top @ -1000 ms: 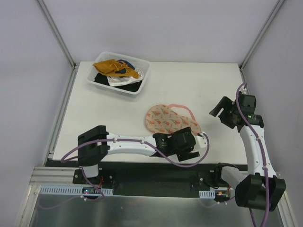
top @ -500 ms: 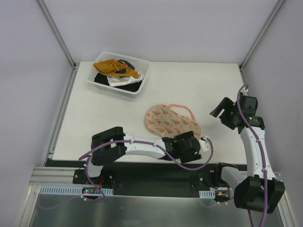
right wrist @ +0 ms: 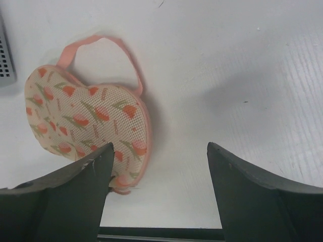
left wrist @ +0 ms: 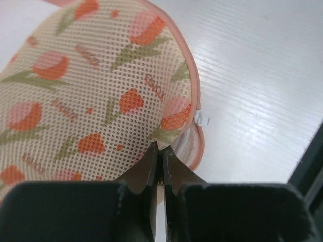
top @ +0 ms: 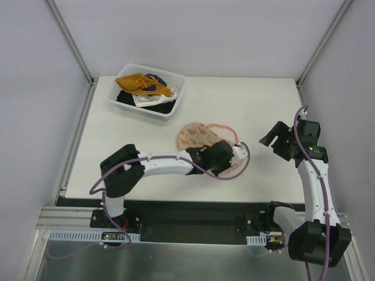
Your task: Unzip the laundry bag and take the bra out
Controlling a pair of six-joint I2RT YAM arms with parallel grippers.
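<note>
Pinching the one laundry bag (left wrist: pixel 91 85), apparently, both left jaws meet; both right jaws stand apart.

Left gripper (left wrist: pixel 160 150) moved from lower middle of the top view, near the table edge, up to centre. It now sits over the laundry bag's (top: pixel 196 137) right lobe, fingertips pinched on the mesh.
</note>
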